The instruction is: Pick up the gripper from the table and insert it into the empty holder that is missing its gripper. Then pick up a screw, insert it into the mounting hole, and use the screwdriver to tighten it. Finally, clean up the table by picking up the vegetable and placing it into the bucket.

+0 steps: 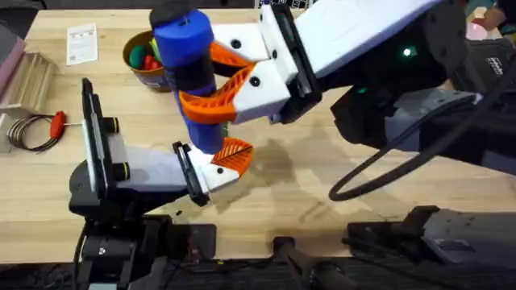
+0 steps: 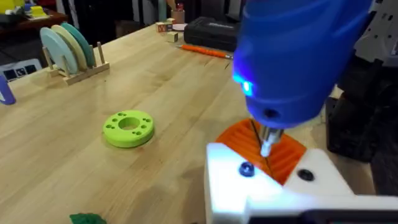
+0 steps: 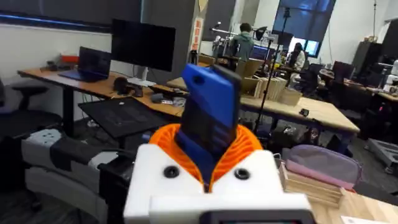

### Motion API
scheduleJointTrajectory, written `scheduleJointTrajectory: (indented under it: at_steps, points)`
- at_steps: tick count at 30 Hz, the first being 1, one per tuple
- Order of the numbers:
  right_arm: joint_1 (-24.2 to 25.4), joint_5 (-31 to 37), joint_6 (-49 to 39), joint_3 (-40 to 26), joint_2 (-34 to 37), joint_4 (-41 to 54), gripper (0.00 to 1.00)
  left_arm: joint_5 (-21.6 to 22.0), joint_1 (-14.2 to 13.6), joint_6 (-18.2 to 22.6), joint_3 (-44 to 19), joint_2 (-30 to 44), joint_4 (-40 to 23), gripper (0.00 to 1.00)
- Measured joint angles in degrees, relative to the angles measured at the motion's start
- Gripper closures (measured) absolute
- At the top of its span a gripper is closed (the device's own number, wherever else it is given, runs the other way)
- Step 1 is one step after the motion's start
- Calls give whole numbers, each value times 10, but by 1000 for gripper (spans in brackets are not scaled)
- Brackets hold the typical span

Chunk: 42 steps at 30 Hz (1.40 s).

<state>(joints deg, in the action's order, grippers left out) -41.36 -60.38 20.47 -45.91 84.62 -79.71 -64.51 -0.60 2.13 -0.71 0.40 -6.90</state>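
Note:
My right gripper [image 1: 211, 80] is shut on the blue screwdriver [image 1: 187, 64], which stands upright between its orange pads [image 3: 249, 149]. The driver's light is on and its metal tip [image 2: 266, 146] points down at the end of my left gripper [image 1: 219, 165]. There the orange ribbed gripper piece [image 2: 287, 155] sits in a white holder [image 2: 273, 186]. A small screw head [image 2: 247, 169] shows in the holder's face, just beside the tip. A bit of the dark green vegetable [image 2: 87, 218] lies on the table. The bucket [image 1: 143, 58] with toy pieces stands at the back left.
A lime-green disc [image 2: 129, 129] lies on the table near the left gripper. A red-handled tool [image 1: 56, 124] with a wire coil and a wooden rack [image 1: 24, 80] are at the far left. A paper card [image 1: 81, 43] lies by the bucket.

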Motion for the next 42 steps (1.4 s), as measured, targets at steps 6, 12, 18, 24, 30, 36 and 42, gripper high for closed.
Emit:
scheduleJointTrajectory:
  at_steps: [6, 12, 18, 24, 30, 36, 42]
  points:
    - [0, 5, -9, 0, 2, -2, 978, 0, 0, 0, 0, 0, 0, 995]
    - [0, 10, -11, 0, 19, 1, 978, 0, 0, 0, 0, 0, 0, 995]
    - [-2, 10, -11, 0, 19, 1, 978, 0, 0, 0, 0, 0, 0, 995]
    - [-2, 10, -11, 0, 19, 6, 978, 0, 0, 0, 0, 0, 0, 995]
    - [-2, 12, -12, 0, 19, 16, 978, 0, 0, 0, 0, 0, 0, 995]
    - [-2, 12, -13, 0, 19, 17, 978, 0, 0, 0, 0, 0, 0, 995]
    - [-2, 12, -13, 0, 19, 18, 978, 0, 0, 0, 0, 0, 0, 995]
